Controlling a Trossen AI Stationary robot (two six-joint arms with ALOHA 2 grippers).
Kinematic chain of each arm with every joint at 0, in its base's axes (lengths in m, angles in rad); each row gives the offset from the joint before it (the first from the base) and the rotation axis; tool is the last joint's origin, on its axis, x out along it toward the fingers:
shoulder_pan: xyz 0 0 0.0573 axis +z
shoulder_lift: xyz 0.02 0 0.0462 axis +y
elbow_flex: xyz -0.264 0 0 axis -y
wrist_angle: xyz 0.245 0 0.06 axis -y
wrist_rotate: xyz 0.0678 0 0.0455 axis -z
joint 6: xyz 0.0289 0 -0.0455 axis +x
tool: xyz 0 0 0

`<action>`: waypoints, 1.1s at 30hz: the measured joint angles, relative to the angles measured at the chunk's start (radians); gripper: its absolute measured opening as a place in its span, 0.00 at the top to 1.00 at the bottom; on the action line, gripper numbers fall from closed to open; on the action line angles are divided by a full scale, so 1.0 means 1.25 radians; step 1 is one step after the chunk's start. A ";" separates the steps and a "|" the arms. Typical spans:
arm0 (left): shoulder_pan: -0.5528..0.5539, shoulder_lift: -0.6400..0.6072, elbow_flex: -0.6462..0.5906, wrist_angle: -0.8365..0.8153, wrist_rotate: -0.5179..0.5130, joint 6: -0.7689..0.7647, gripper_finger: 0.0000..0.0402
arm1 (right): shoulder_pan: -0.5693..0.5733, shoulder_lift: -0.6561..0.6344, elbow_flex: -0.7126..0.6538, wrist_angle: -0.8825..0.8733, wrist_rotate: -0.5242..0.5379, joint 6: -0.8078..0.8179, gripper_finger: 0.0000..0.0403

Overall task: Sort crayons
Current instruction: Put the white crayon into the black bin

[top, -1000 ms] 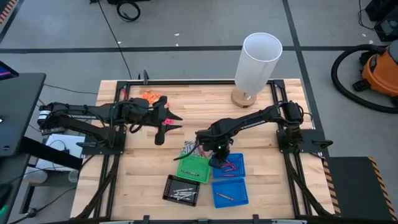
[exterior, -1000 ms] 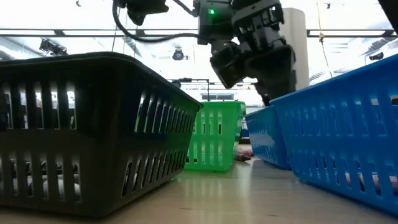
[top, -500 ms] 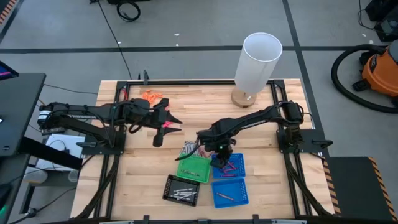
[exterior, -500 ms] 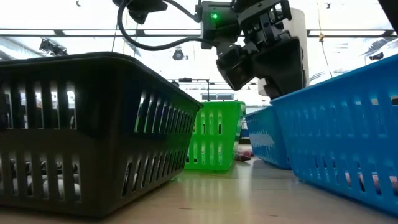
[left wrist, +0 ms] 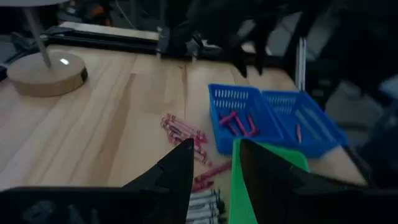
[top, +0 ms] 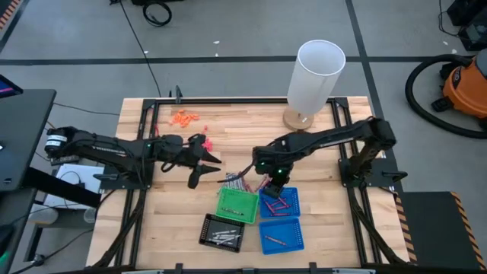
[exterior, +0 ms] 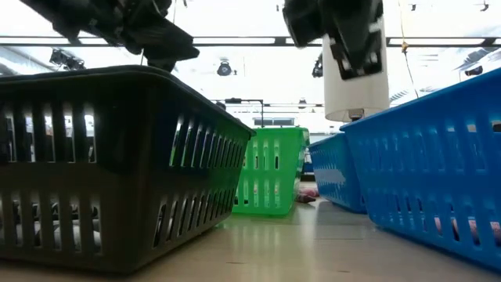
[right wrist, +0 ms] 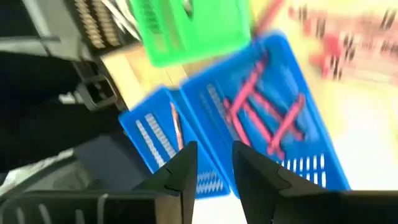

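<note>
The loose crayons [top: 237, 181] lie in a small pile on the desk [top: 167, 228], just left of centre frame in the high view, at the upper edge of the green tray [top: 237, 204]. Their long axes run roughly diagonal.

The left hand [top: 204, 166] sits just left of the pile, fingers parted and empty, pointing toward it. The right hand [top: 275, 176] hangs to the right of the pile, above the upper blue tray [top: 280, 202], fingers parted with nothing between them. Red crayons [right wrist: 264, 115] rest in that tray.

Judgement: both hands are near, and the left is aimed at the pile.

Compared with one second ago, the right hand has risen and opened, and the left arm has extended toward the pile.
</note>
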 joint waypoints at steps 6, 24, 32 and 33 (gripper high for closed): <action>0.003 0.001 -0.051 0.094 -0.073 -0.082 0.65 | -0.006 -0.066 0.000 0.083 0.088 0.002 0.73; 0.035 0.010 -0.057 0.038 -0.049 -0.204 0.65 | -0.058 0.051 0.118 0.160 0.226 0.034 0.73; 0.067 0.009 -0.057 -0.053 -0.002 -0.292 0.65 | -0.072 0.089 0.138 0.168 0.262 0.015 0.73; 0.071 0.009 -0.057 -0.068 -0.002 -0.296 0.65 | -0.074 0.093 0.139 0.175 0.277 0.002 0.73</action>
